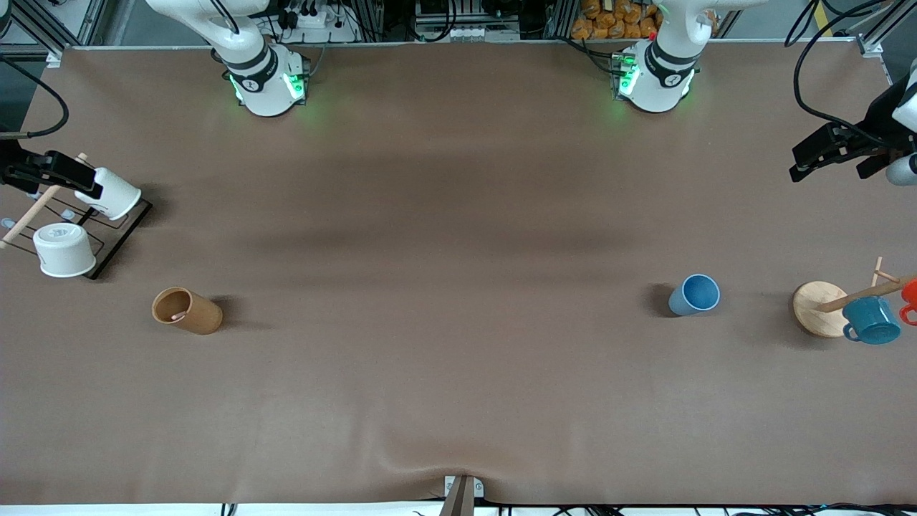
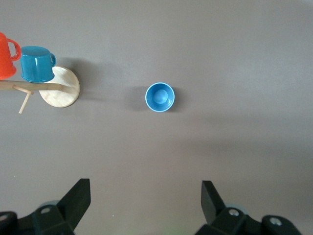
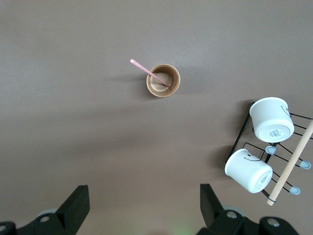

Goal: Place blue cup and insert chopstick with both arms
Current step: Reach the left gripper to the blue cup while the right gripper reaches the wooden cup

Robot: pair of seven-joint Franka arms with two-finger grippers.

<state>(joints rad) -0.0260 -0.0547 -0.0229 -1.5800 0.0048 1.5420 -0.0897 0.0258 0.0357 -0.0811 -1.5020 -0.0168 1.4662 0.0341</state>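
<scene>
While both claws hang spread and empty high over the desk (image 1: 458, 373), the blue cup (image 1: 694, 294) stands upright under the left claw (image 2: 145, 203); the chopstick (image 3: 149, 73) leans in the brown holder (image 1: 187, 310) under the right claw (image 3: 144, 203).

A big table (image 1: 444, 301) fills almost the whole front view. A smooth brown cover lies over it. A small bracket stands at the middle of the edge closest to the camera. Soft dark shadows run across the middle of the table. Along the top edge stand grey metal frames (image 1: 79, 21), black cables (image 1: 813, 64) and a white power strip (image 1: 315, 18). Some orange things (image 1: 609, 18) are piled there too.
</scene>
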